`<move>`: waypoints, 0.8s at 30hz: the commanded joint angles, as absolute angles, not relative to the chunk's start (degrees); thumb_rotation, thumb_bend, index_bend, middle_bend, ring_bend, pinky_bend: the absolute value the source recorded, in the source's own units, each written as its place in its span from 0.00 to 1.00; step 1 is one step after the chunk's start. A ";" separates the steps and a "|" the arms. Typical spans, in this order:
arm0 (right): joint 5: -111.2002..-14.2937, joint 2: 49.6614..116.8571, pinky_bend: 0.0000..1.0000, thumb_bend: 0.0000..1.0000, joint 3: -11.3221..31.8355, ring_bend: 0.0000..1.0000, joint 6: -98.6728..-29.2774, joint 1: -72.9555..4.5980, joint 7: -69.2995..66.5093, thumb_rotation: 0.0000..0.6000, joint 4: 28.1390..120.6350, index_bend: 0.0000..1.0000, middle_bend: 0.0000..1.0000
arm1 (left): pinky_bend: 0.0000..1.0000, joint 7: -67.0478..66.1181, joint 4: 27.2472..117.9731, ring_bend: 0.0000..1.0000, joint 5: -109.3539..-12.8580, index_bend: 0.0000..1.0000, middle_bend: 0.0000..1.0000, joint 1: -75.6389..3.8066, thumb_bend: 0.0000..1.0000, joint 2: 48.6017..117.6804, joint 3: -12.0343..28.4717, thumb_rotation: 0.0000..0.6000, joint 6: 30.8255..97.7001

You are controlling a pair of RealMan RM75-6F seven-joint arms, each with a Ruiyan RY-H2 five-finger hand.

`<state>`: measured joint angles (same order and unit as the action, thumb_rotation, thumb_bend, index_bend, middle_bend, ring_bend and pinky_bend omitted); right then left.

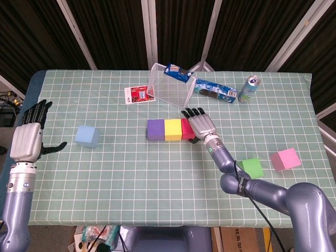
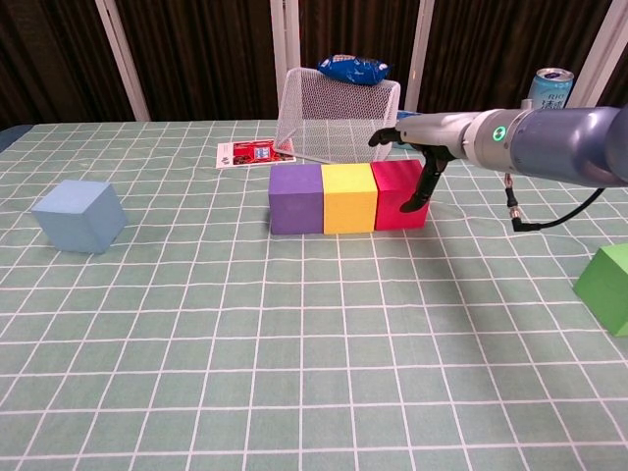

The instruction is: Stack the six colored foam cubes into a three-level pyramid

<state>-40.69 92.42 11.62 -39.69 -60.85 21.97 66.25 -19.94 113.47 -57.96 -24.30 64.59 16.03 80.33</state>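
Purple (image 1: 156, 129), yellow (image 1: 173, 129) and red (image 1: 186, 128) cubes stand touching in a row at mid-table; in the chest view they are the purple cube (image 2: 296, 197), yellow cube (image 2: 348, 196) and red cube (image 2: 395, 193). My right hand (image 1: 200, 125) hovers at the red cube's right end with fingers spread and holds nothing; in the chest view this right hand (image 2: 424, 135) has one dark fingertip down in front of that cube's near face. A blue cube (image 1: 86, 136) sits far left, near my open left hand (image 1: 30, 137). Green (image 1: 252, 167) and pink (image 1: 285, 159) cubes lie at the right.
A tipped wire basket (image 1: 169, 87) lies behind the row, with a blue snack bag (image 1: 176, 71) on it. A long packet (image 1: 216, 91), a drink can (image 1: 248, 88) and a red card (image 1: 138, 95) sit at the back. The green cube (image 2: 605, 287) is near the right front.
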 commanded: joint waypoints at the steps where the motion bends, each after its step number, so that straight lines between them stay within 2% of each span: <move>1: -39.49 90.97 0.00 0.25 11.24 0.00 -42.39 -59.52 23.06 1.00 69.67 0.00 0.02 | 0.05 -19.80 113.50 0.00 -57.99 0.00 0.00 -24.29 0.08 64.52 15.92 1.00 80.12; 13: -37.89 89.19 0.00 0.25 11.58 0.00 -47.22 -57.84 24.82 1.00 74.42 0.00 0.02 | 0.05 -18.42 114.89 0.00 -59.22 0.00 0.00 -23.65 0.08 63.56 16.17 1.00 80.93; 24: -32.07 85.30 0.00 0.25 11.34 0.00 -51.64 -55.84 28.41 1.00 81.17 0.00 0.09 | 0.05 -17.78 116.06 0.00 -60.05 0.00 0.00 -23.20 0.08 62.65 15.87 1.00 80.84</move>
